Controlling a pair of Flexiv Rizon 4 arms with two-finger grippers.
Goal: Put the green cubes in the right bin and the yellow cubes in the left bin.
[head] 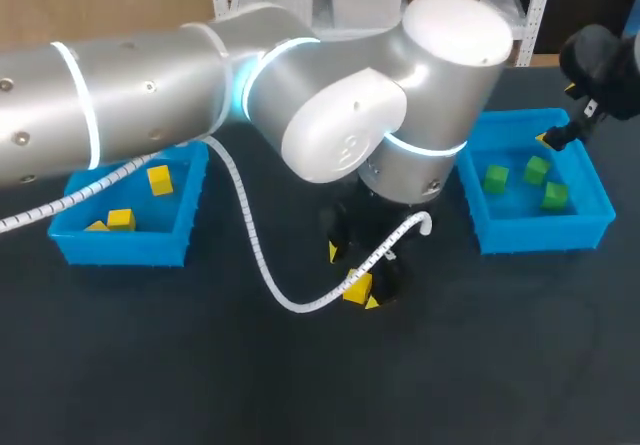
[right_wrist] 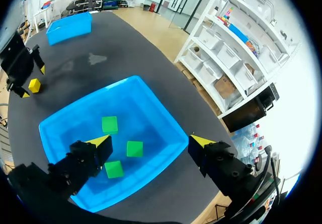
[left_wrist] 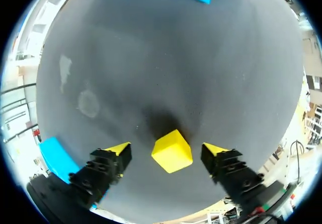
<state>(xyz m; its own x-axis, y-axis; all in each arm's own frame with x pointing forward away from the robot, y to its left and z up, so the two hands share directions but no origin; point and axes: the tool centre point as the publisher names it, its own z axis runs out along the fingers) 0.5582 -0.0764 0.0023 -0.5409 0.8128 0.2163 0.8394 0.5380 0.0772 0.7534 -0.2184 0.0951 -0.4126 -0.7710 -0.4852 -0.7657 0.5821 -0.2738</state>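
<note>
On the dark table between the two bins lies a yellow cube (left_wrist: 172, 151), also seen under my left arm (head: 358, 288). My left gripper (left_wrist: 167, 150) is lowered around it, open, with a small gap on each side of the cube; in the head view the left gripper (head: 352, 278) is mostly hidden by the arm. The left bin (head: 120, 250) holds three yellow cubes, one of them a yellow cube (head: 160, 179) near its back. The right bin (right_wrist: 161, 108) holds three green cubes (right_wrist: 134, 148). Above it hangs my right gripper (right_wrist: 151, 142), open and empty.
The white cable (head: 260, 255) of my left arm loops down over the table's middle. In the head view my right gripper (head: 560, 125) is over the far edge of the right bin (head: 540, 233). Bare dark table lies in front of both bins.
</note>
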